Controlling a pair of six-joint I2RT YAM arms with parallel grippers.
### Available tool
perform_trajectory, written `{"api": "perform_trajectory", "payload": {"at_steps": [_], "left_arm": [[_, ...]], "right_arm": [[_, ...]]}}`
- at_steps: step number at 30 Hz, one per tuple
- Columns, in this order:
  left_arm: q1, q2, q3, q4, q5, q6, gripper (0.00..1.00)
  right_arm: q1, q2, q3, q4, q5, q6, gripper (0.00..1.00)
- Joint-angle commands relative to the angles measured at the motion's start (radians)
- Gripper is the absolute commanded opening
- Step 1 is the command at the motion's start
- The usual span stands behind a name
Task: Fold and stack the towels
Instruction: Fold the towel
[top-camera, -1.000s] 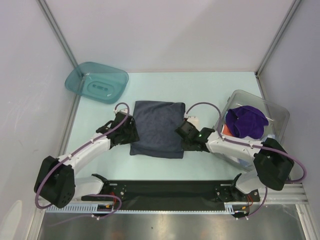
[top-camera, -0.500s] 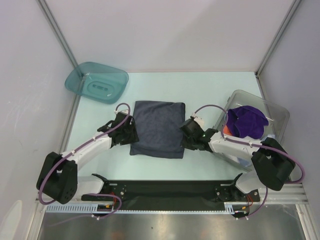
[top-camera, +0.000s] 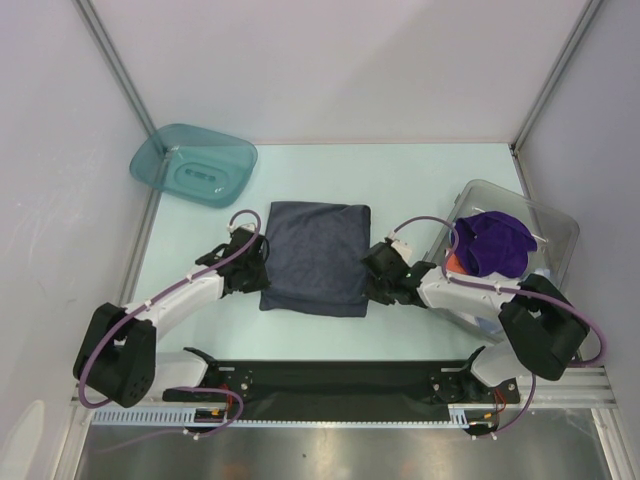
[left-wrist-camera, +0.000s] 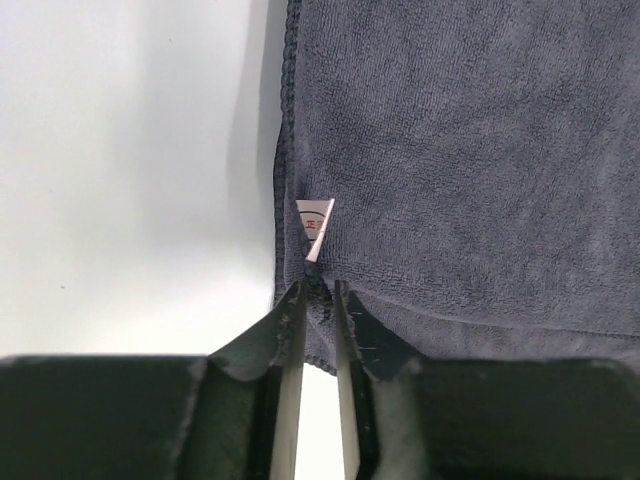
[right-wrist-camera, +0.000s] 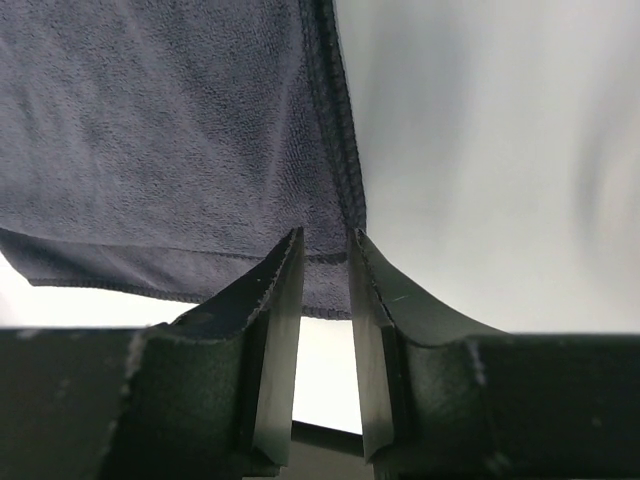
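A folded dark grey-blue towel (top-camera: 315, 255) lies flat in the middle of the table. My left gripper (top-camera: 263, 274) is at its near left corner. In the left wrist view the towel (left-wrist-camera: 460, 150) has its hem pinched between the narrow jaws of this gripper (left-wrist-camera: 318, 295), just below a small white tag (left-wrist-camera: 315, 226). My right gripper (top-camera: 369, 284) is at the near right corner. Its wrist view shows the towel (right-wrist-camera: 150, 120) with its corner between the near-shut jaws of the gripper (right-wrist-camera: 323, 245). A deep purple towel (top-camera: 490, 240) is bunched in the bin.
A clear plastic bin (top-camera: 560, 225) stands at the right with the purple towel and an orange-edged cloth (top-camera: 452, 262) inside. A teal plastic tray (top-camera: 195, 165) sits at the back left. White walls enclose the table on three sides.
The left gripper's jaws have closed onto the towel's near left hem. The right gripper has turned slightly in place at the towel's edge, its jaws unchanged.
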Motion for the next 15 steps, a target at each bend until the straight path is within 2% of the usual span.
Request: {"api": "perform_trajectory", "payload": {"at_steps": [1,6,10,13,15], "left_arm": [[0.008,-0.007,0.005,0.002,-0.020,-0.011,0.21],[0.008,-0.007,0.003,-0.002,-0.025,-0.017,0.13],[0.008,-0.012,0.000,-0.004,-0.031,-0.018,0.00],[0.008,-0.010,-0.006,0.001,-0.031,-0.020,0.00],[0.006,-0.007,-0.004,-0.004,-0.033,-0.020,0.00]], "right_arm": [[-0.006,0.012,-0.007,0.041,0.010,0.029,0.29],[-0.004,0.032,-0.006,0.044,0.002,0.045,0.29],[-0.001,0.042,-0.017,0.041,0.004,0.060,0.27],[-0.003,0.038,-0.024,0.047,0.010,0.063,0.25],[-0.003,0.032,-0.027,0.045,0.015,0.062,0.19]]}}
